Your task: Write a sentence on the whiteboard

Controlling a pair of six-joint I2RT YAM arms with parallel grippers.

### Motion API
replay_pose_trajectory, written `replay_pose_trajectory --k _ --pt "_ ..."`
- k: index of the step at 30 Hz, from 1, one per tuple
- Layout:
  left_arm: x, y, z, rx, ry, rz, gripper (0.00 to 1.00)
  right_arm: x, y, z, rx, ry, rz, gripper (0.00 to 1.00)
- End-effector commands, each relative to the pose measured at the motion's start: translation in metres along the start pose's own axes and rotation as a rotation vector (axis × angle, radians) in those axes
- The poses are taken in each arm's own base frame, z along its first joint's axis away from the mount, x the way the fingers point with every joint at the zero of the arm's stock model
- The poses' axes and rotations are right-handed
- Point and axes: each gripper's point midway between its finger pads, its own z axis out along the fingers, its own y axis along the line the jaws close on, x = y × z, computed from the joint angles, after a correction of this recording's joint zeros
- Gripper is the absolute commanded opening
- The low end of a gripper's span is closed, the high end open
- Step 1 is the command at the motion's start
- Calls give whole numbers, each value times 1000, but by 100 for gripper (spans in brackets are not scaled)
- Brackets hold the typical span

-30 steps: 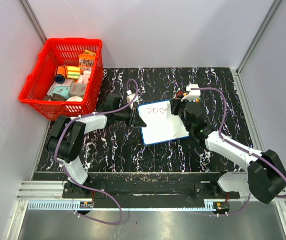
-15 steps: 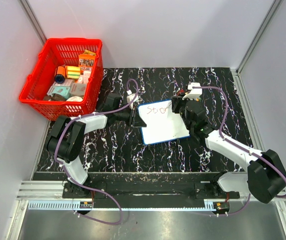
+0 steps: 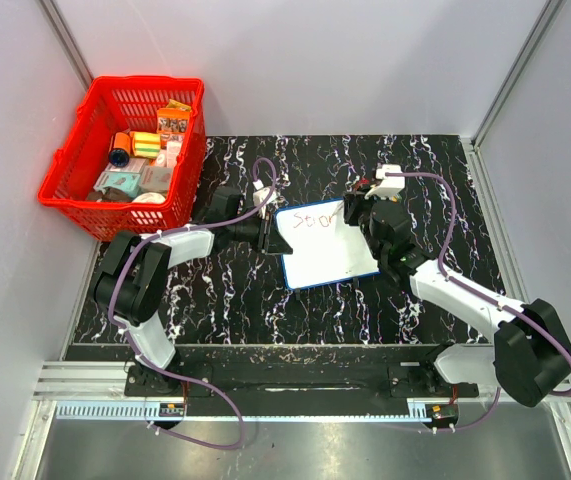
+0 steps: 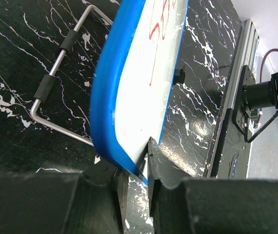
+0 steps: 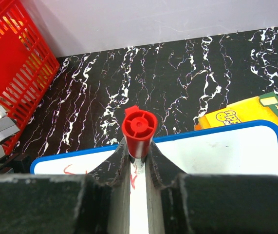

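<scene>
left fingers pinch the whiteboard by its blue edge; right fingers clamp a red marker.

The black, white-veined desk carries a red basket at its far-left corner — plus an orange box and a bent wire frame.

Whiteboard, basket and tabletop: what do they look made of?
Whiteboard: smooth white face with a blue rim, probably plastic given the rounded moulded corners. Basket: red moulded plastic lattice. Tabletop: black with white veins, marble-look; could be printed laminate.
</scene>
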Motion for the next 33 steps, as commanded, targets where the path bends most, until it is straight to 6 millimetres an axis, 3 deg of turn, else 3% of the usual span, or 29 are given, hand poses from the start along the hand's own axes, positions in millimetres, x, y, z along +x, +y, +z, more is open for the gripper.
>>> replay_pose_trajectory --k 1,19,23,28,33 --pt "16 31 2 -145 40 73 0 -13 -3 -1 14 -31 7 0" --pt "16 31 2 -149 42 74 0 6 -7 -12 -4 17 4 0" --pt "16 31 2 -150 42 72 0 0 -8 -14 -2 -2 14 0" --pt "16 31 2 -149 43 71 0 -24 1 -20 -37 -59 32 0" --pt "15 31 2 -152 43 75 0 -32 -5 -17 -3 -83 36 0"
